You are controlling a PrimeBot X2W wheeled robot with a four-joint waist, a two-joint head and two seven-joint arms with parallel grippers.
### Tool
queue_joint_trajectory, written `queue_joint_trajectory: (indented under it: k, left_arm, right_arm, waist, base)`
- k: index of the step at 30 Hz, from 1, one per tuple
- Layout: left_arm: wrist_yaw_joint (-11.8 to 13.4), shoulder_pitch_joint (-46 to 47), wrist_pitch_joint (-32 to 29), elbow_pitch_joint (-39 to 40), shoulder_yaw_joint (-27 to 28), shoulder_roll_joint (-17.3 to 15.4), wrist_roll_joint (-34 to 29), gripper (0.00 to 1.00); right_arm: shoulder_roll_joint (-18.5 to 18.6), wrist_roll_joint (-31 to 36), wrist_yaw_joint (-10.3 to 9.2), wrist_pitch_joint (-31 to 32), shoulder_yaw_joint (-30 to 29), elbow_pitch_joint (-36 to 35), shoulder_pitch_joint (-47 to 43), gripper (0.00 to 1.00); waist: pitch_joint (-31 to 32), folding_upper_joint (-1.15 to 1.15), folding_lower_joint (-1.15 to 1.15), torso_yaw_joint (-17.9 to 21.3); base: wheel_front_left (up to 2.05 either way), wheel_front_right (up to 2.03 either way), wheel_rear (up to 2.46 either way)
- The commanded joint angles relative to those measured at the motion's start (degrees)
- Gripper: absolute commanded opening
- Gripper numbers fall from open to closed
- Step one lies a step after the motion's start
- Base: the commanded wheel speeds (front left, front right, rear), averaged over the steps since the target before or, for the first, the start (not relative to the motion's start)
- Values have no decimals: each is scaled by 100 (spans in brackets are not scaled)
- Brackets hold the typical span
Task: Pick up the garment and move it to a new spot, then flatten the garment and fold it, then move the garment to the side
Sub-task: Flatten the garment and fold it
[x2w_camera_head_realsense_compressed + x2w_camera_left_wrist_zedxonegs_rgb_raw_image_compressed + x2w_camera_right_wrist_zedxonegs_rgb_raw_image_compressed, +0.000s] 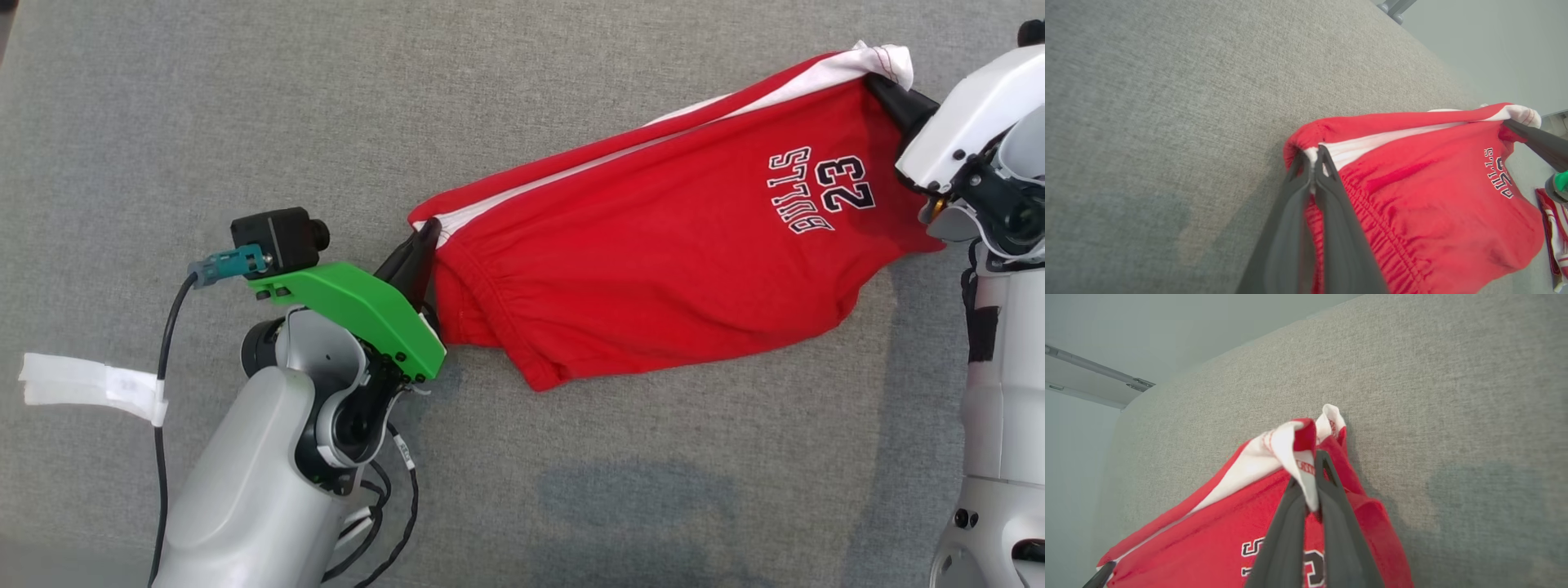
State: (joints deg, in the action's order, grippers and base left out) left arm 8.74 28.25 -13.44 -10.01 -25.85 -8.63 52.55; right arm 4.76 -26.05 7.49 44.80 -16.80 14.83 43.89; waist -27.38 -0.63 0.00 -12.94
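The shorts [653, 269], judged soft and light, are clamped at 9 o'clock by the left gripper [422, 245], at 2 o'clock by the right gripper [886, 88].

Lab-like robot test bench: grey fabric-covered table [245, 98], loose black cable [163, 351], white tape tag [90, 384].

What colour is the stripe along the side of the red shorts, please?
White: the stripe is clearest in the head view, along the upper edge of the shorts.
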Motion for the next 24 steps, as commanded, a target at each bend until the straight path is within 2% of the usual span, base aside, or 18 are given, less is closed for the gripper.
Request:
queue_joint_trajectory:
  k: [1,2,3,4,9,13,19,21,24]
  left_arm:
    - [-20,116,21,-58,12,-18,-13,0]
    - [-20,152,-3,-100,-15,-1,-29,13]
    - [-11,162,-28,-122,-34,13,-27,50]
    - [14,164,-47,-138,-51,11,-36,100]
    - [147,-101,-164,54,-139,-74,-69,100]
    - [264,-466,-208,583,-218,-317,-188,100]
    - [574,-1146,326,1488,-176,-667,-681,100]
    - [609,-1297,504,1651,-183,-719,-822,100]
    - [524,-1372,753,1762,-257,-777,-998,100]
  right_arm:
    - [67,159,1,0,18,53,86,0]
    - [70,314,0,-62,41,130,150,15]
    - [72,394,1,-94,76,164,162,52]
    - [75,454,0,-115,126,203,175,100]
    - [338,473,1,-82,639,207,-70,100]
    - [612,312,1,119,987,-5,-293,100]
    - [921,220,1,432,1119,-228,-669,100]
    - [1029,257,1,462,1126,-258,-767,100]
    - [1183,358,1,430,1109,-235,-872,100]
  waist:
    - [0,63,0,10]
    - [4,63,0,16]
    - [21,63,0,15]
    - [37,63,0,14]
    - [328,63,0,48]
    - [588,63,0,108]
    - [726,63,0,77]
    - [700,63,0,5]
    - [611,63,0,-143]
  base:
    - [0,0,0]
    - [0,0,0]
    - [0,0,0]
    - [0,0,0]
    - [0,0,0]
    - [0,0,0]
    - [0,0,0]
    - [0,0,0]
    - [0,0,0]
